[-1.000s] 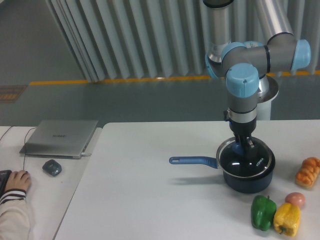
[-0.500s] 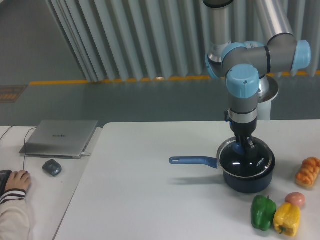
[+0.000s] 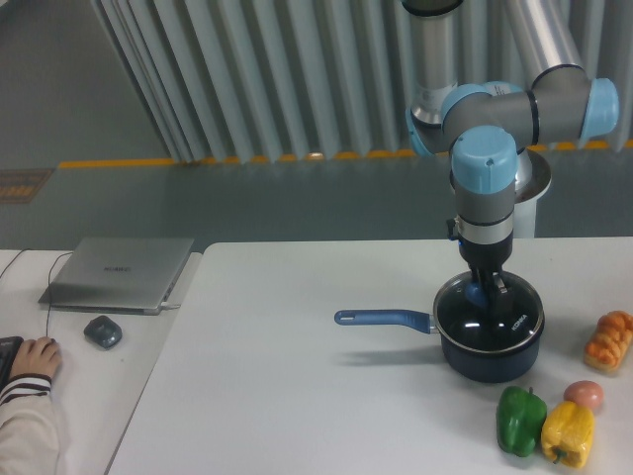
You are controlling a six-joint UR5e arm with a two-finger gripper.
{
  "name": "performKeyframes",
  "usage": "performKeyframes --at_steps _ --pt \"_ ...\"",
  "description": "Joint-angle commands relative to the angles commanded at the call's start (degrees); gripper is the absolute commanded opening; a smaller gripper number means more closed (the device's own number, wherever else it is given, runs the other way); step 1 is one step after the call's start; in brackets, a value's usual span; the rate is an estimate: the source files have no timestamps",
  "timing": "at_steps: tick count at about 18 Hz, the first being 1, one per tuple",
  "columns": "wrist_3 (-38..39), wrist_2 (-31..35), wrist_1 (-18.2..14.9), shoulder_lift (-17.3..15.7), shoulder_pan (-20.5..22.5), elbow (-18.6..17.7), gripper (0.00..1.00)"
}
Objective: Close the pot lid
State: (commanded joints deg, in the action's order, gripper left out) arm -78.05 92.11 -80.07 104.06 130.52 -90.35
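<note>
A dark blue pot (image 3: 492,354) with a long blue handle (image 3: 381,319) pointing left stands on the white table at the right. The glass pot lid (image 3: 499,317) with a metal rim lies on top of the pot, roughly level and lined up with its rim. My gripper (image 3: 482,292) points straight down over the lid's centre, its dark fingers shut on the blue knob (image 3: 477,295), which is partly hidden by them.
A green bell pepper (image 3: 520,420), a yellow pepper (image 3: 568,433), a pink fruit (image 3: 585,394) and an orange bread-like item (image 3: 609,340) lie to the right and front of the pot. A laptop (image 3: 121,272), a mouse (image 3: 103,332) and a person's hand (image 3: 34,358) are at the left.
The arm has shifted a little to the right with the lid, which now sits more squarely over the pot's rim. The pot has not moved.
</note>
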Motion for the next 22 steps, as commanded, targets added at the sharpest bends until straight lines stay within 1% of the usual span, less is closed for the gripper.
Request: performKeyframes --at_steps 10,11,12,13,14,15,16,17,22 --pt "0.7 0.0 0.5 0.2 -0.3 -0.5 0.53" --pt "0.7 0.1 0.5 0.3 -0.4 -0.5 0.55" --pt "0.6 0.0 0.8 0.4 -0.5 -0.6 0.62" --pt "0.6 0.1 0.9 0.4 -0.5 -0.8 0.65" --pt "0.8 0.2 0.9 0.5 -0.7 -0.9 0.67" --pt "0.8 0.3 0.9 0.5 -0.7 -1.0 0.73" --pt "0.5 0.2 0.9 0.5 -0.8 -1.0 0.90" --pt "0.4 0.2 0.9 0.5 -0.8 -1.1 1.00" --pt "0.3 0.4 1.0 0.4 -0.8 -0.7 1.00"
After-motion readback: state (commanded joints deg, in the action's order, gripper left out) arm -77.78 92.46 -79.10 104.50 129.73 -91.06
